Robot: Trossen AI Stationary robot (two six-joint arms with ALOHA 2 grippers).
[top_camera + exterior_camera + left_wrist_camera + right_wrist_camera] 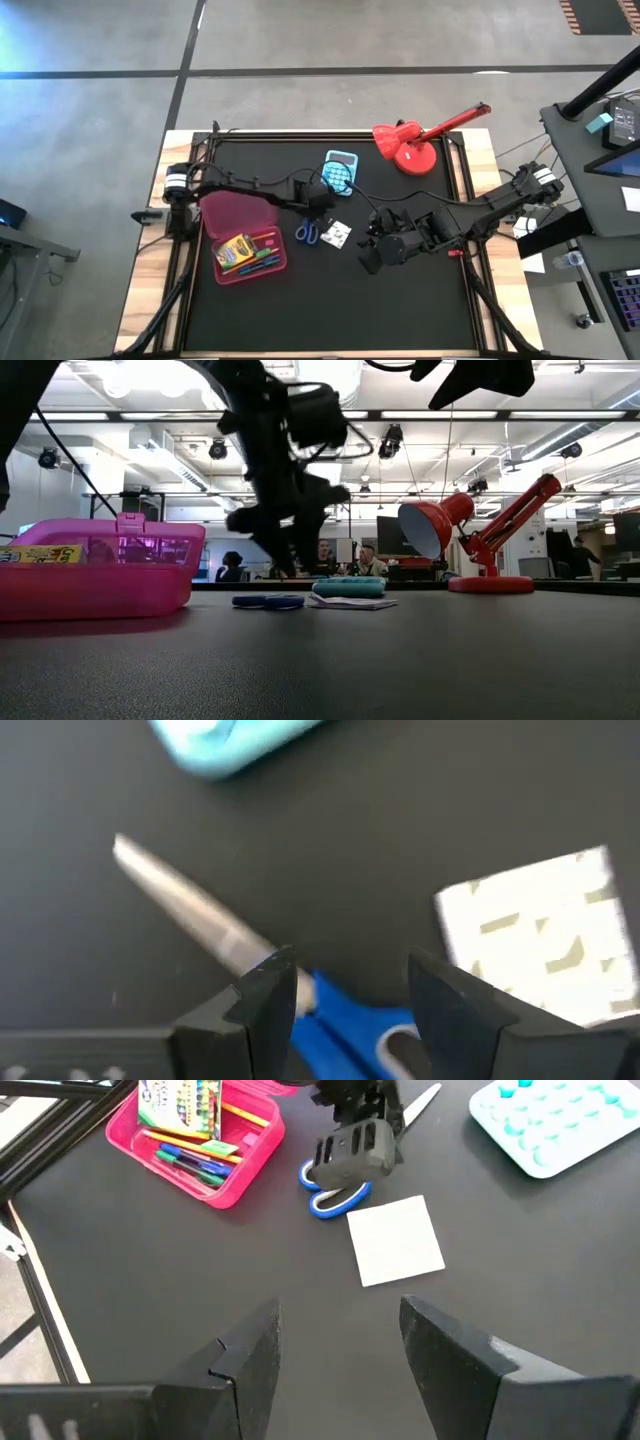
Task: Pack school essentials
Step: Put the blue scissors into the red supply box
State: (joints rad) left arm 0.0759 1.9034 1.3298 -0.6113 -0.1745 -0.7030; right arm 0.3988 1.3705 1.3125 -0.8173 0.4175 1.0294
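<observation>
The black-topped desk (pixel 400 300) with pale wooden side edges carries everything. Toward its left edge lies an open pink plastic box (pixel 243 244), lid folded back; inside are a yellow-green crayon box (pixel 236 248) and several thin orange, green and blue pens (pixel 190 1160). Near the far right corner stands a red desk lamp (pixel 410 148), and a light-blue calculator (pixel 340 172) lies nearer the middle of the far edge. Beyond the desk, the low view shows a lit workroom with people seated.

The left gripper (pixel 316 205) hangs over the blue-handled scissors (pixel 307 233) at mid-desk, jaws parted moderately on either side of the handles without gripping. Just beside the scissors lies a small white patterned square card (pixel 337 234). The right gripper (pixel 372 258) hovers right of the card, jaws wide and holding nothing.
</observation>
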